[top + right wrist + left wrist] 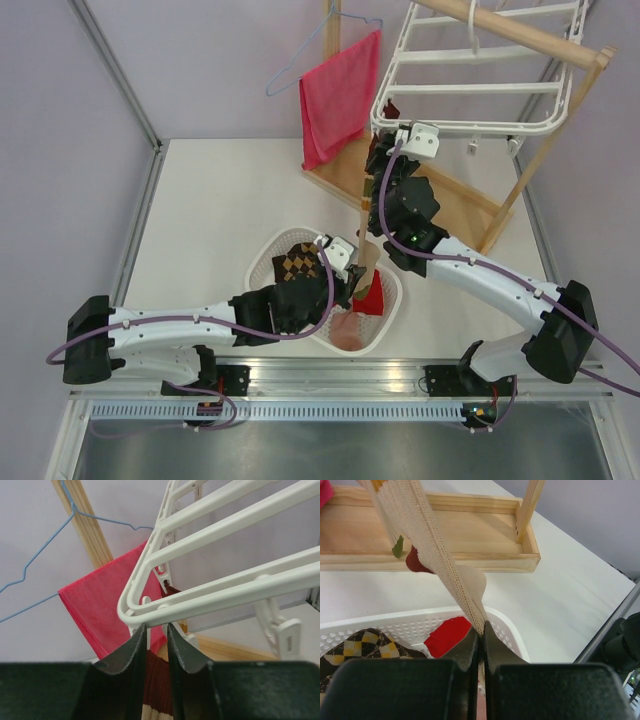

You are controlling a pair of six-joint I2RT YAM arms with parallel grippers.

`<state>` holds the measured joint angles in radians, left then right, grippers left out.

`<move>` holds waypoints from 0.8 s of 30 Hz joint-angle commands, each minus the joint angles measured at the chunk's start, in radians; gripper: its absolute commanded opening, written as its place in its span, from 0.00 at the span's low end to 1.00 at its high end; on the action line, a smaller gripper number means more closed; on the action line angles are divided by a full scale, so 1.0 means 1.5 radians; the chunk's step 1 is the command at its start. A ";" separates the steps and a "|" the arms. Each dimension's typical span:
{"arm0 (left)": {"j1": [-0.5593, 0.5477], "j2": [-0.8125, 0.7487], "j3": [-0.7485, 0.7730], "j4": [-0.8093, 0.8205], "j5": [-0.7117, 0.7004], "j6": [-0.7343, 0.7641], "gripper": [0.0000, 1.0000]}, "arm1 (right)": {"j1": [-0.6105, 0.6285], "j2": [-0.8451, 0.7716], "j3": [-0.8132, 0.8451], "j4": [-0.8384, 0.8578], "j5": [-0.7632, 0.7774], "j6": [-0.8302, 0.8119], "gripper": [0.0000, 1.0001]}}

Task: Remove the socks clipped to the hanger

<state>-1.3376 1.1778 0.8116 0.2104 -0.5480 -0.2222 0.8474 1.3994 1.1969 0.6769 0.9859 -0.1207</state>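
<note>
A striped sock (366,245) hangs taut from a corner clip of the white hanger (470,88). My left gripper (481,627) is shut on the lower end of its cream ribbed part (440,565), just above the white basket (395,617). My right gripper (155,626) sits at the hanger's corner (225,595), its jaws a narrow gap apart and closed on the white clip (148,611). The sock's maroon cuff (159,680) lies between them. A red sock (447,635) and an argyle sock (365,645) lie in the basket.
A red-pink towel (340,95) hangs on a blue wire hanger (300,60) beside the wooden stand (470,205). The stand's base (445,535) lies just behind the basket (265,260). More clips (285,635) dangle from the hanger.
</note>
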 commanded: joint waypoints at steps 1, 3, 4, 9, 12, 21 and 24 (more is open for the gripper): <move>-0.005 0.003 0.000 -0.001 0.007 -0.009 0.02 | -0.010 -0.018 0.004 0.083 0.037 -0.033 0.24; -0.005 0.002 0.000 -0.001 0.008 -0.010 0.02 | -0.010 -0.013 0.005 0.092 0.039 -0.036 0.12; -0.005 0.001 -0.001 -0.001 0.008 -0.010 0.02 | -0.010 -0.013 0.004 0.093 0.040 -0.036 0.02; -0.005 -0.003 -0.003 -0.004 0.004 -0.011 0.02 | -0.010 -0.013 0.004 0.088 0.031 -0.034 0.01; -0.005 -0.010 -0.007 -0.005 0.000 -0.011 0.02 | -0.010 -0.019 0.004 0.075 0.027 -0.028 0.01; -0.005 -0.064 -0.013 -0.026 -0.062 -0.004 0.02 | -0.010 -0.063 0.014 -0.120 -0.084 0.078 0.73; -0.003 -0.088 0.001 -0.043 -0.114 0.028 0.02 | -0.009 -0.076 -0.002 -0.198 -0.146 0.123 0.82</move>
<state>-1.3376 1.0935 0.7879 0.1650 -0.6205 -0.2203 0.8375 1.3174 1.1961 0.5270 0.8776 -0.0307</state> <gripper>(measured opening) 0.033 0.811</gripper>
